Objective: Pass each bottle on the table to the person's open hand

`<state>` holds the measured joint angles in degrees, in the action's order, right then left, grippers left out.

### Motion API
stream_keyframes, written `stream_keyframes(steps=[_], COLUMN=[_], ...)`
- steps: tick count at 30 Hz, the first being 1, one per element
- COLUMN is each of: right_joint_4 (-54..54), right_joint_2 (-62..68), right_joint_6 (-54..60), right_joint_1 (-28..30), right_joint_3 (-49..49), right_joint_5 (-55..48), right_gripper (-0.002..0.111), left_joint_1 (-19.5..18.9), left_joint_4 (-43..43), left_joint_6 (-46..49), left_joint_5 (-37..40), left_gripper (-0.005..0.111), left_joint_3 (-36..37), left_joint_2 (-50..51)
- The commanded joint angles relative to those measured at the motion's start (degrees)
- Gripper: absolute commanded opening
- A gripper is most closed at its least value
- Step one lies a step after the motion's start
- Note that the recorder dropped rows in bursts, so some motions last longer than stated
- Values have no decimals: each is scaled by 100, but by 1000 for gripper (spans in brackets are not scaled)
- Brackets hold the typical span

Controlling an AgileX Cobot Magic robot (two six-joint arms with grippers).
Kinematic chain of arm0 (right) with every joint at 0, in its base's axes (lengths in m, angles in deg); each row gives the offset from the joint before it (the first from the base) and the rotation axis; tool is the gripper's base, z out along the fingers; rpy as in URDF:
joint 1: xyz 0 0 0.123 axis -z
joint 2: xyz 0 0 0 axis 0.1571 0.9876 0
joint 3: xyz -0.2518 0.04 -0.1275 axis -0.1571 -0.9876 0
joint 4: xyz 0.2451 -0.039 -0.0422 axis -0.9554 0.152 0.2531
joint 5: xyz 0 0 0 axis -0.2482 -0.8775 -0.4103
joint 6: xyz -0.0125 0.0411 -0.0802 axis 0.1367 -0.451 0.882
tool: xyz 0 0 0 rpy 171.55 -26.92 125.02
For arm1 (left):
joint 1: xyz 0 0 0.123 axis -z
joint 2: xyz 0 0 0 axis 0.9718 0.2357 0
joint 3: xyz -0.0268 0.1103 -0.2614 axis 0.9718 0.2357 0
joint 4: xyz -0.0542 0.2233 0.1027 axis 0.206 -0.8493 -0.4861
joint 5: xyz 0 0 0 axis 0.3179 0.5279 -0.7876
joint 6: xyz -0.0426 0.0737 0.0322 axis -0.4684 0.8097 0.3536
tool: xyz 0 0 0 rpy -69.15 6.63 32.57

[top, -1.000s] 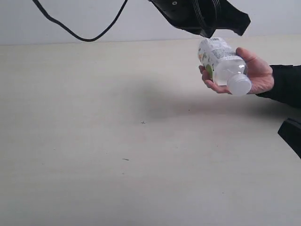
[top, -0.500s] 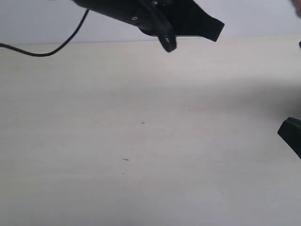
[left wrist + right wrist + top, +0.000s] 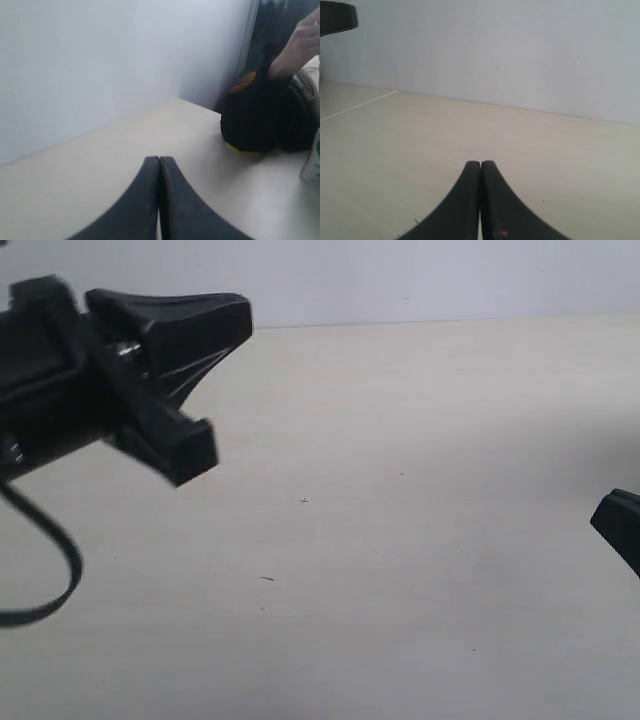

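No bottle stands on the table point(image 3: 400, 570) in the exterior view. My left gripper point(image 3: 195, 455) hangs shut and empty above the table's left side. In the left wrist view its fingertips point(image 3: 160, 159) press together over bare tabletop. That view shows one white-and-green bottle point(image 3: 312, 160) at the picture's edge, and a yellow shape point(image 3: 239, 148) peeks from under the person's black sleeve point(image 3: 260, 115). The person's hand point(image 3: 302, 42) is raised beyond the table's far end; I cannot tell whether it is open. My right gripper point(image 3: 480, 163) is shut and empty, well above the table, its tip point(image 3: 620, 525) at the right edge.
A pale wall point(image 3: 400, 275) runs along the table's far edge. The left arm's black cable point(image 3: 55, 570) loops down at the left. A black part of the left arm point(image 3: 335, 17) shows in the corner of the right wrist view.
The person's hand with the white-and-green bottle has left the exterior view. My left gripper has swung from the upper right across to the left and lower. The right gripper has not moved.
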<state>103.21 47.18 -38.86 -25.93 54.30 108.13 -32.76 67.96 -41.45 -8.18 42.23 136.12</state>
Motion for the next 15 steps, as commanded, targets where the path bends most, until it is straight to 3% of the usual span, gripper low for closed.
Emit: stream_keyframes(steps=[1, 8, 12, 15], right_joint_4=[11, -1, -1, -1], right_joint_2=[-15, -15, -15, -15], right_joint_6=[8, 8, 8, 8], right_joint_1=[18, 18, 18, 18], right_joint_3=[-28, -28, -28, -28], right_joint_5=[25, 25, 25, 25], right_gripper=[0, 0, 0, 0], left_joint_1=[30, 30, 30, 30], left_joint_4=[17, 30, 513, 1016], left_joint_6=[-50, -50, 51, 650], left_joint_5=[-1037, -1053, -1053, -1053], left_gripper=[0, 0, 0, 0], left_joint_3=[846, 1794, 2313, 2754], left_joint_2=[-612, -1567, -2142, -2679])
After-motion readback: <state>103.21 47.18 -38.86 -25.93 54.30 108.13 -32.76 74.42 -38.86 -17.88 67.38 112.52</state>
